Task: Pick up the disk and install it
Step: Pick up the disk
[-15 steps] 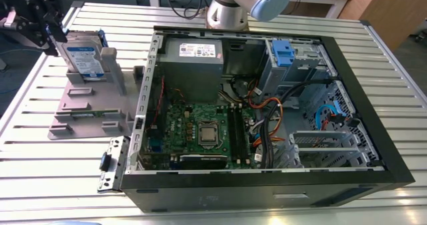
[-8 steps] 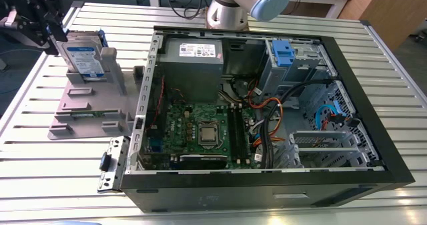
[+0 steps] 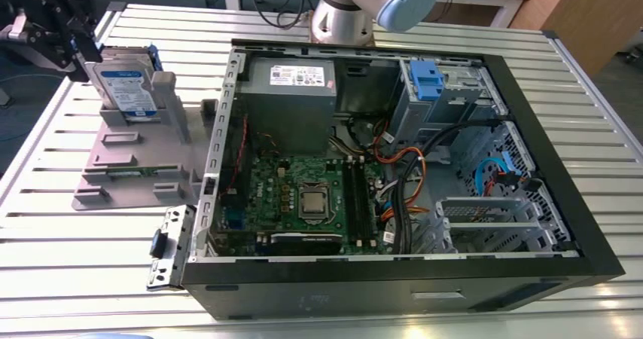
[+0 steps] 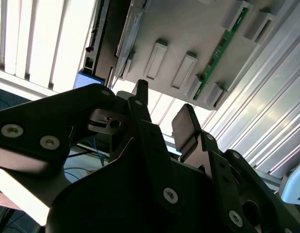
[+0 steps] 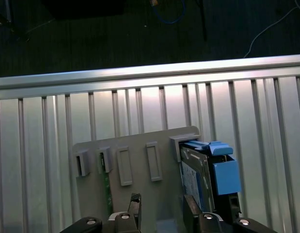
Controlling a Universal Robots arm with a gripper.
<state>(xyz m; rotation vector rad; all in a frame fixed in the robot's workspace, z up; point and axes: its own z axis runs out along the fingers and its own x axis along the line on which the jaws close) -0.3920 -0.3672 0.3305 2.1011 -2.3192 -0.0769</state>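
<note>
The disk (image 3: 123,89) stands on edge in a slot of the grey holder (image 3: 131,162). The holder sits on the slatted tabletop (image 3: 60,267), at about nine o'clock from the open computer case (image 3: 402,277). I'd guess it is propped upright like that so its flat sides are free for a pinch from above. Its blue bracket (image 5: 226,175) shows along the upper edge in the first wrist view.

The end effector (image 3: 72,38) hangs at roughly eleven o'clock from the disk, close by but not on it. In both wrist views its black fingers (image 4: 187,127) are partly open with nothing between them, so it grips nothing. The pick-up looks not yet made.

The case lies on its side with the panel off, most likely to leave its bays reachable from overhead.
</note>
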